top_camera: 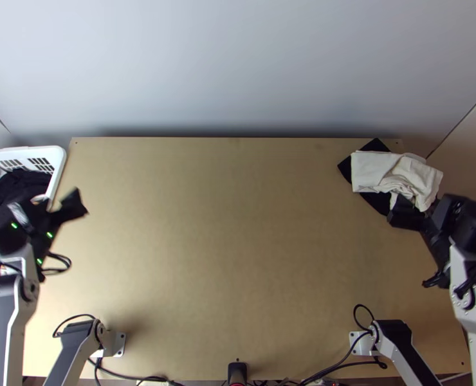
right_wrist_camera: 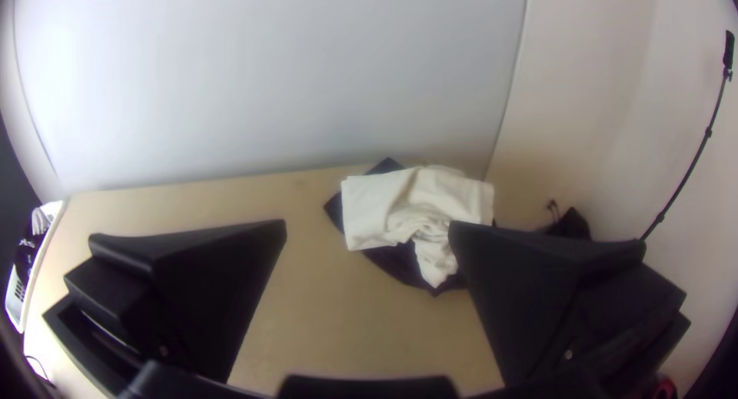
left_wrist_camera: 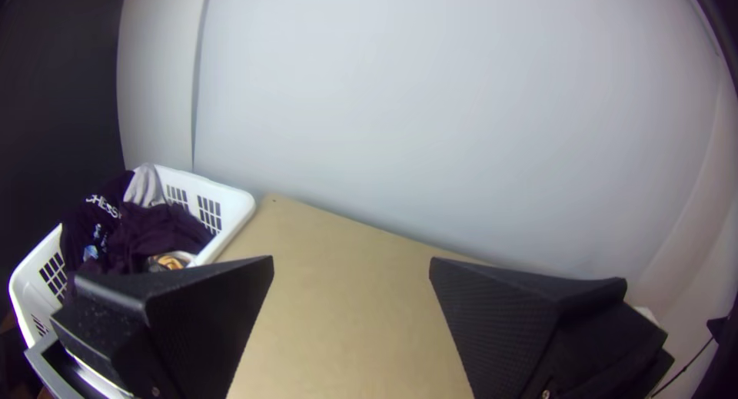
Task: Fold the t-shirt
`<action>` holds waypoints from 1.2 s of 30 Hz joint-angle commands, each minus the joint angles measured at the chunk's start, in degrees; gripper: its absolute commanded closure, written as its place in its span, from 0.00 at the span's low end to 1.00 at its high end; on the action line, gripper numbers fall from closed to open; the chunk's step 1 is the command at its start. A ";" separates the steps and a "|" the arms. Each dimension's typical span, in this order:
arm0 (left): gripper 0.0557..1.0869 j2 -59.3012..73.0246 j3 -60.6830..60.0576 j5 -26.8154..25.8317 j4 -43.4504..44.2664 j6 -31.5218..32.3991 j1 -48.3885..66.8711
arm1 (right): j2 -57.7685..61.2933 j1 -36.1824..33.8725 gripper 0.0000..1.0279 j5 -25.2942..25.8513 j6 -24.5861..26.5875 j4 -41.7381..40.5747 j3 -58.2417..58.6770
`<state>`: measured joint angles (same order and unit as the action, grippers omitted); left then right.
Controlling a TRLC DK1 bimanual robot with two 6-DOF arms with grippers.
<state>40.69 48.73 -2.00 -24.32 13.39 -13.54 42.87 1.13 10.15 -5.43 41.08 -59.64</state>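
Beside the left claw (left_wrist_camera: 351,258), inside the white basket (left_wrist_camera: 231,201), lies a bunched dark garment (left_wrist_camera: 163,228), probably the t-shirt to fold. That claw's fingers stand wide apart with nothing between them, as do those of the right claw (right_wrist_camera: 367,223), near a white cloth (right_wrist_camera: 375,203) resting on a dark cloth (right_wrist_camera: 393,265). Fetching seems the step in hand: the left claw should pinch one raised fold, lift it clear, then lay it on the desk (top_camera: 225,244). Bunched beside that claw, the dark garment shows no readable direction or long axis.
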 commanded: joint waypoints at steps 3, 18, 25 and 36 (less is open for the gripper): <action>0.05 10.47 11.12 1.38 1.46 -4.77 -7.82 | 6.26 -2.88 0.04 -11.65 -3.01 7.00 -9.27; 0.05 39.47 15.87 1.38 4.89 -10.31 -29.70 | 7.05 -3.59 0.04 -13.58 -0.81 12.01 -9.97; 0.05 56.61 26.15 3.23 5.33 -13.56 -36.38 | 7.49 -3.59 0.04 -14.02 -0.11 12.80 -10.41; 0.10 73.75 28.35 10.17 6.39 -20.77 -38.23 | 8.46 -3.59 0.04 -13.93 0.95 14.20 -10.59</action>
<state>104.14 75.16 5.43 -18.74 -4.60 -49.76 50.92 -2.39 -3.77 -5.10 54.37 -70.11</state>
